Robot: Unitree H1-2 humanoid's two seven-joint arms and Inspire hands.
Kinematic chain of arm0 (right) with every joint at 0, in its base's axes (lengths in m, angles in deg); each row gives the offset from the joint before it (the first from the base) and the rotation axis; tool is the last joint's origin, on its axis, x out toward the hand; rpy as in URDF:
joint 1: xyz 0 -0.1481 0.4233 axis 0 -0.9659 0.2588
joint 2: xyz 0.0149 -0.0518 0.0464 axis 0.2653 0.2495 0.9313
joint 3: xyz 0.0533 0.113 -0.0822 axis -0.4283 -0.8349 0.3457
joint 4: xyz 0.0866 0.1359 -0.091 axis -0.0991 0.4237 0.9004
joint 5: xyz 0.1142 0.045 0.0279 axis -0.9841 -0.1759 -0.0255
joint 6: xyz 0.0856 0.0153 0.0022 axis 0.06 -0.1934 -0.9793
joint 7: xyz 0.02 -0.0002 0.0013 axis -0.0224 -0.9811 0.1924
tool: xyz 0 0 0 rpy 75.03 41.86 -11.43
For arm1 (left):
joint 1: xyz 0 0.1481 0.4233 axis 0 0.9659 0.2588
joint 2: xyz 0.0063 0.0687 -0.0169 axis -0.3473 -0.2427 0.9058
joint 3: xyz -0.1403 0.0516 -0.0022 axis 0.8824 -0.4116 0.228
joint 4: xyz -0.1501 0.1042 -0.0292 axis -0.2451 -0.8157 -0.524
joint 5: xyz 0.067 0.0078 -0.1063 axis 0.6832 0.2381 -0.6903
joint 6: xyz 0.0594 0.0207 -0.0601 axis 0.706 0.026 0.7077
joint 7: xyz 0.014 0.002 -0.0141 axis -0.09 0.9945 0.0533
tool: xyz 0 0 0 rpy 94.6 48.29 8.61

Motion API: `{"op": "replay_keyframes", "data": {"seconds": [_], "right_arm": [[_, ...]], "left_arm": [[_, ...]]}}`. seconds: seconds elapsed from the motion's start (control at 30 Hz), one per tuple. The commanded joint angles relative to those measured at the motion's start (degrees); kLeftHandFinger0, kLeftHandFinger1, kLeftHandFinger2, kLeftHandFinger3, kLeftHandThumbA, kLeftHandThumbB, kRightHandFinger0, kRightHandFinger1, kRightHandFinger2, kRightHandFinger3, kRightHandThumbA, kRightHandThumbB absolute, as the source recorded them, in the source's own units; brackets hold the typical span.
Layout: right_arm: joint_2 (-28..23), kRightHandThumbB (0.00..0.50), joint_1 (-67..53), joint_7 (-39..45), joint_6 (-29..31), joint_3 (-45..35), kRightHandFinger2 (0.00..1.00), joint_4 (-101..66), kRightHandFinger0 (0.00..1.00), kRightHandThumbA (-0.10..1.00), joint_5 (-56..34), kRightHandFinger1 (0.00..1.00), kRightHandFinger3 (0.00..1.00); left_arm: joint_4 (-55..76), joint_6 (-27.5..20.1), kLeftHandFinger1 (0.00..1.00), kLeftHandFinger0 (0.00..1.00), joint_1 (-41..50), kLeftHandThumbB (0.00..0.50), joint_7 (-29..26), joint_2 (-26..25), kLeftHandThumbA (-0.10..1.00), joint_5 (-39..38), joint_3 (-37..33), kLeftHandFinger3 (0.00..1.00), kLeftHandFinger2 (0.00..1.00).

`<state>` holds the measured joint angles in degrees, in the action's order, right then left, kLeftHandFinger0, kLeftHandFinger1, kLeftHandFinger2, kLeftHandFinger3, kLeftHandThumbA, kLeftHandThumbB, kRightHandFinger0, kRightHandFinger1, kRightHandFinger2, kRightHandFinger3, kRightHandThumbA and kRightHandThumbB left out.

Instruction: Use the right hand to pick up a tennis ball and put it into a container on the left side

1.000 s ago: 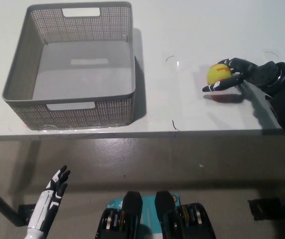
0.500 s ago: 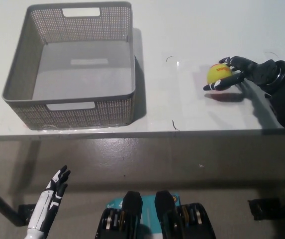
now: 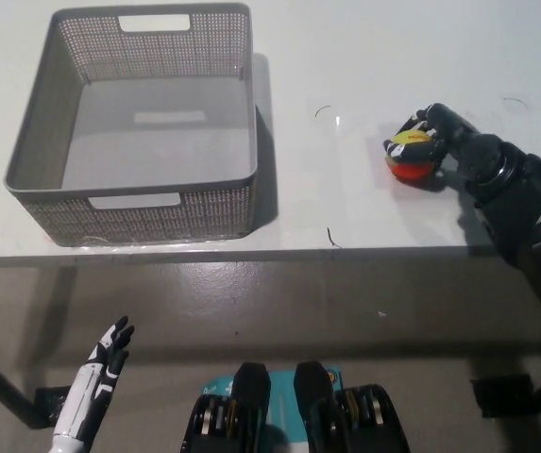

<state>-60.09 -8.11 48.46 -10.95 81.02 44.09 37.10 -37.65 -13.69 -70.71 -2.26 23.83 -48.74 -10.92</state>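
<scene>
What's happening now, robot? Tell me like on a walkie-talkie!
Right hand closed around the tennis ball, ball low at the table. Left hand open, resting below the table edge. Basket empty, path to it clear.

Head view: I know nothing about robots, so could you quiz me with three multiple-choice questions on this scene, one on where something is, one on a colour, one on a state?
1. Where is the tennis ball?
A. In the grey basket
B. On the white table, right of the basket
C. On the floor

2. What colour is the hand at the ball?
A. Black
B. White
C. Red

3. What is in the grey basket?
A. A ball
B. A cloth
C. Nothing visible

Answers:
1. B: the ball sits on the white table, well apart from the basket.
2. A: the black right hand curls over the ball; the white left hand hangs open below the table edge.
3. C: the basket's floor shows bare.
</scene>
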Motion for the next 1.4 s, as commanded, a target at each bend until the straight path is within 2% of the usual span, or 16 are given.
{"op": "replay_keyframes", "data": {"seconds": [0.0, 0.07, 0.13, 0.23, 0.33, 0.43, 0.5, 0.6, 0.67, 0.8, 0.83, 0.97, 1.03, 1.13, 1.3, 1.37], "right_arm": [[0.1, 0.020, 4.0, -11.0, 5.9, -2.3, 0.41, 0.0, 0.00, 0.56, -2.4, 0.21, 0.20], [0.2, 0.012, 3.8, -11.5, 6.5, -2.5, 0.66, 0.2, 0.00, 0.57, -2.3, 0.36, 0.33], [0.1, 0.024, 3.8, -11.7, 6.7, -2.6, 0.71, 0.3, 0.01, 0.57, -2.3, 0.41, 0.41], [-0.1, 0.031, 3.8, -12.1, 7.2, -2.8, 0.69, 0.4, 0.02, 0.56, -2.5, 0.40, 0.43], [-0.3, 0.043, 4.5, -12.1, 7.4, -3.1, 0.63, 0.8, 0.00, 0.56, -3.2, 0.36, 0.39], [-0.2, 0.049, 4.4, -12.6, 7.9, -4.2, 0.60, 0.8, 0.00, 0.55, -4.5, 0.34, 0.32], [0.2, 0.070, 4.1, -13.2, 8.7, -7.2, 0.55, 0.7, 0.00, 0.49, -7.5, 0.29, 0.25], [1.0, 0.059, 5.0, -12.1, 8.7, -12.4, 0.50, -0.2, 0.00, 0.50, -11.9, 0.25, 0.20], [1.3, 0.055, 5.5, -11.9, 8.4, -13.9, 0.50, -0.7, 0.00, 0.53, -12.2, 0.24, 0.20], [2.6, 0.058, 6.9, -11.1, 9.7, -16.4, 0.49, -3.6, 0.00, 0.60, -13.9, 0.16, 0.38], [2.8, 0.065, 7.1, -10.9, 9.8, -16.8, 0.49, -4.1, 0.00, 0.60, -14.1, 0.15, 0.44], [4.4, 0.082, 7.6, -10.7, 10.7, -18.6, 0.45, -6.9, 0.00, 0.56, -16.0, 0.12, 0.48], [5.4, 0.064, 8.0, -7.5, 11.6, -20.5, 0.53, -8.0, 0.00, 0.51, -18.7, 0.18, 0.55], [7.1, 0.076, 9.3, -6.9, 10.1, -22.4, 0.61, -8.7, 0.01, 0.45, -20.8, 0.27, 0.60], [9.8, 0.076, 10.9, -5.6, 8.7, -25.4, 0.63, -8.2, 0.00, 0.48, -24.4, 0.30, 0.61], [11.1, 0.081, 11.6, -4.8, 8.2, -26.8, 0.59, -7.8, 0.00, 0.48, -26.1, 0.27, 0.54]], "left_arm": [[0.9, -2.7, 1.00, 1.00, -0.2, 0.272, 0.0, -0.7, 1.00, -0.3, 0.1, 1.00, 1.00], [0.9, -2.7, 1.00, 1.00, -0.2, 0.277, 0.1, -0.6, 1.00, -0.7, 0.2, 1.00, 1.00], [0.9, -2.7, 1.00, 1.00, -0.2, 0.279, 0.2, -0.6, 1.00, -0.9, 0.3, 1.00, 1.00], [1.0, -2.6, 1.00, 1.00, -0.1, 0.283, 0.3, -0.6, 1.00, -1.0, 0.2, 1.00, 1.00], [0.6, -2.8, 1.00, 1.00, -1.0, 0.273, 0.4, -0.7, 1.00, -1.5, 0.4, 1.00, 1.00], [0.6, -2.8, 1.00, 1.00, -1.0, 0.276, 0.3, -0.7, 1.00, -1.5, 0.4, 1.00, 1.00], [0.8, -2.5, 1.00, 1.00, -0.7, 0.284, 0.3, -0.7, 1.00, -1.5, 0.4, 1.00, 1.00], [0.9, -2.4, 1.00, 1.00, -0.7, 0.280, 0.2, -0.6, 1.00, -1.5, 0.4, 1.00, 1.00], [0.5, -2.9, 1.00, 1.00, -0.8, 0.278, 0.1, -0.7, 1.00, -1.5, 0.4, 1.00, 1.00], [0.2, -3.0, 1.00, 1.00, -0.7, 0.281, -0.3, -0.6, 1.00, -1.0, 0.4, 1.00, 1.00], [0.2, -3.1, 1.00, 1.00, -0.7, 0.281, -0.2, -0.6, 1.00, -1.0, 0.4, 1.00, 1.00], [0.2, -2.9, 1.00, 1.00, -0.3, 0.275, -0.3, -0.4, 1.00, -1.1, 0.3, 1.00, 1.00], [0.1, -2.7, 1.00, 1.00, -0.3, 0.289, -0.1, -0.4, 1.00, -1.3, 0.3, 1.00, 1.00], [-0.3, -3.2, 1.00, 1.00, -0.4, 0.281, -0.3, -0.6, 1.00, -1.0, 0.4, 1.00, 1.00], [-0.1, -2.9, 1.00, 1.00, -0.2, 0.284, -0.2, -0.5, 1.00, -1.0, 0.3, 1.00, 1.00], [0.2, -2.7, 1.00, 1.00, 0.2, 0.291, -0.1, -0.5, 1.00, -1.0, 0.2, 1.00, 1.00]]}}
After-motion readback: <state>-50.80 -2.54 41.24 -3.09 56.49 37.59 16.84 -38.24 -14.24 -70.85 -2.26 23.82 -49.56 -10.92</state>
